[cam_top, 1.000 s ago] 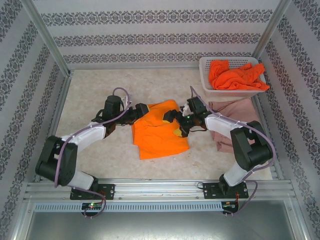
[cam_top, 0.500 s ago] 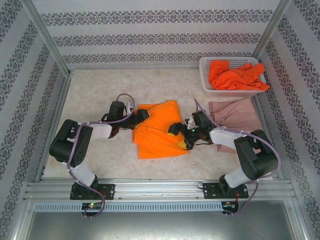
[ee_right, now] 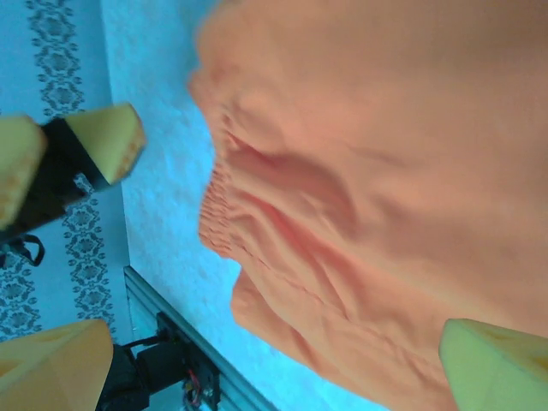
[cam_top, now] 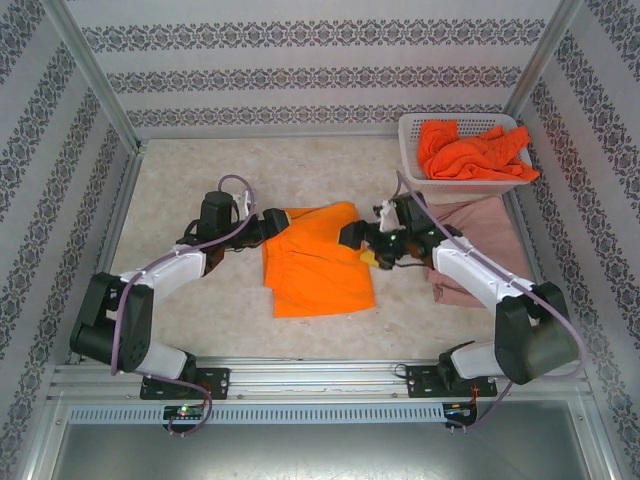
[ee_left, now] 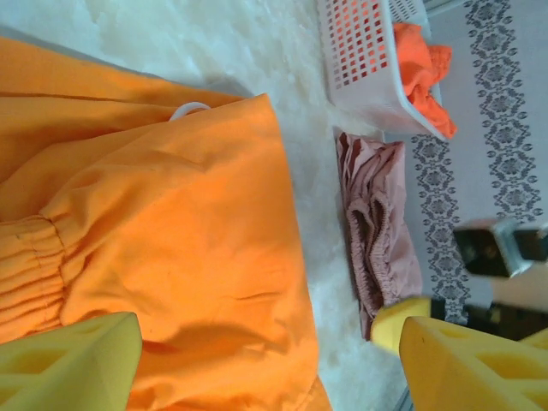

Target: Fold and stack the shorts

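Orange shorts [cam_top: 318, 270] are flanked by the left gripper [cam_top: 272, 222] and right gripper [cam_top: 360, 243], both spread empty; if one layer alone is pinched, the fold may be skewed.

A white mesh basket [cam_top: 460, 187] sits at the far right corner of the beige table [cam_top: 190, 180].

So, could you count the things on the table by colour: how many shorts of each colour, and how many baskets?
Orange shorts: 1
Dusty pink shorts: 1
Red-orange shorts, lying in the basket: 1
White mesh basket: 1
Total: 4
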You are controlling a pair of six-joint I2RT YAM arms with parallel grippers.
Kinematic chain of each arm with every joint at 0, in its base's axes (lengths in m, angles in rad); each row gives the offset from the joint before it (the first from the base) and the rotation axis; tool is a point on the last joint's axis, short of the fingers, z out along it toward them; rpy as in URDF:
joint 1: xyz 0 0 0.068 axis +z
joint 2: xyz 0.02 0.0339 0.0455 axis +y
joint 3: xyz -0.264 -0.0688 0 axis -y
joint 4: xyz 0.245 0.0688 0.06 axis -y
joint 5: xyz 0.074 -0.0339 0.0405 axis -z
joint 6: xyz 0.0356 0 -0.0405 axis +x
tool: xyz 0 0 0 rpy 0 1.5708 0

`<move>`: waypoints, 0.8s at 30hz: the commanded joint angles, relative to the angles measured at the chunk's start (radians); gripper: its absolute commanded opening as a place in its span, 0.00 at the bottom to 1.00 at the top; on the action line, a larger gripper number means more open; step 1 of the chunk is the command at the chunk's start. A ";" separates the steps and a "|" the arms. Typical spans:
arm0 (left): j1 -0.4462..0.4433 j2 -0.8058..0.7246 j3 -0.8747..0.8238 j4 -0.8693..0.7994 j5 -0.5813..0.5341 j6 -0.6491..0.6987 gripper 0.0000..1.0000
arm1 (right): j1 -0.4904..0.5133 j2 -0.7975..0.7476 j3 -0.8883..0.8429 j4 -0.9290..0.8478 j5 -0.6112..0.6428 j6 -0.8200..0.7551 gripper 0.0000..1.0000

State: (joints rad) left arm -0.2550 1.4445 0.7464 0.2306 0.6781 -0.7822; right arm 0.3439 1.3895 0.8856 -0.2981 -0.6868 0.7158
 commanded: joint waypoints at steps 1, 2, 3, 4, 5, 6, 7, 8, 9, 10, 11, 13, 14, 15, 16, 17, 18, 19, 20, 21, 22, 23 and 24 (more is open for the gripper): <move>-0.010 0.008 -0.036 -0.065 0.015 0.025 0.73 | -0.027 0.068 0.084 -0.120 0.030 -0.181 0.98; -0.011 0.019 -0.050 -0.043 0.018 0.015 0.70 | -0.034 0.095 0.111 -0.133 0.031 -0.205 0.98; -0.015 0.032 -0.065 -0.018 0.021 0.003 0.64 | -0.042 0.121 0.136 -0.147 0.032 -0.229 0.98; -0.016 0.045 -0.076 0.005 0.021 -0.008 0.60 | -0.048 0.149 0.157 -0.160 0.033 -0.245 0.98; -0.018 0.064 -0.087 0.034 0.022 -0.020 0.55 | -0.056 0.179 0.179 -0.174 0.030 -0.260 0.98; -0.019 0.081 -0.096 0.061 0.025 -0.030 0.52 | -0.061 0.209 0.200 -0.184 0.030 -0.278 0.98; -0.021 0.099 -0.102 0.082 0.029 -0.038 0.50 | -0.066 0.233 0.214 -0.188 0.030 -0.292 0.98; -0.022 0.119 -0.107 0.108 0.033 -0.046 0.47 | -0.072 0.262 0.230 -0.194 0.030 -0.306 0.98; -0.023 0.137 -0.112 0.126 0.036 -0.048 0.43 | -0.079 0.289 0.247 -0.201 0.028 -0.319 0.98; -0.024 0.151 -0.115 0.131 0.036 -0.047 0.38 | -0.085 0.309 0.257 -0.202 0.022 -0.328 0.98; -0.024 0.164 -0.119 0.135 0.035 -0.041 0.33 | -0.092 0.334 0.265 -0.201 0.016 -0.334 0.98; -0.023 0.181 -0.131 0.122 0.024 -0.021 0.29 | -0.105 0.372 0.280 -0.195 0.006 -0.340 0.98; -0.024 0.185 -0.138 0.112 0.015 -0.009 0.27 | -0.109 0.390 0.286 -0.194 0.003 -0.347 0.98; -0.023 0.189 -0.144 0.101 0.009 0.004 0.27 | -0.115 0.407 0.293 -0.197 0.002 -0.355 0.98; -0.023 0.192 -0.148 0.092 0.005 0.013 0.26 | -0.118 0.421 0.299 -0.201 0.002 -0.360 0.98; -0.022 0.194 -0.153 0.086 0.003 0.020 0.25 | -0.122 0.434 0.306 -0.202 0.001 -0.366 0.98; -0.022 0.195 -0.159 0.084 0.000 0.025 0.25 | -0.124 0.448 0.311 -0.202 -0.002 -0.370 0.98; -0.022 0.195 -0.165 0.084 -0.001 0.028 0.24 | -0.124 0.458 0.314 -0.200 -0.003 -0.375 0.98; -0.022 0.197 -0.172 0.085 -0.004 0.030 0.24 | -0.125 0.471 0.318 -0.202 -0.005 -0.378 0.98; -0.023 0.198 -0.178 0.088 -0.006 0.032 0.24 | -0.125 0.482 0.320 -0.202 -0.006 -0.382 0.98; -0.023 0.200 -0.183 0.091 -0.007 0.032 0.23 | -0.124 0.491 0.322 -0.202 -0.007 -0.385 0.97; -0.022 0.202 -0.187 0.095 -0.006 0.031 0.23 | -0.124 0.500 0.322 -0.202 -0.004 -0.387 0.97; -0.022 0.207 -0.191 0.101 -0.005 0.029 0.23 | -0.122 0.509 0.323 -0.203 -0.001 -0.390 0.96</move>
State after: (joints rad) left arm -0.2691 1.6222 0.5865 0.3489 0.6849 -0.7837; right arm 0.2245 1.8732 1.1866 -0.4828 -0.6735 0.3622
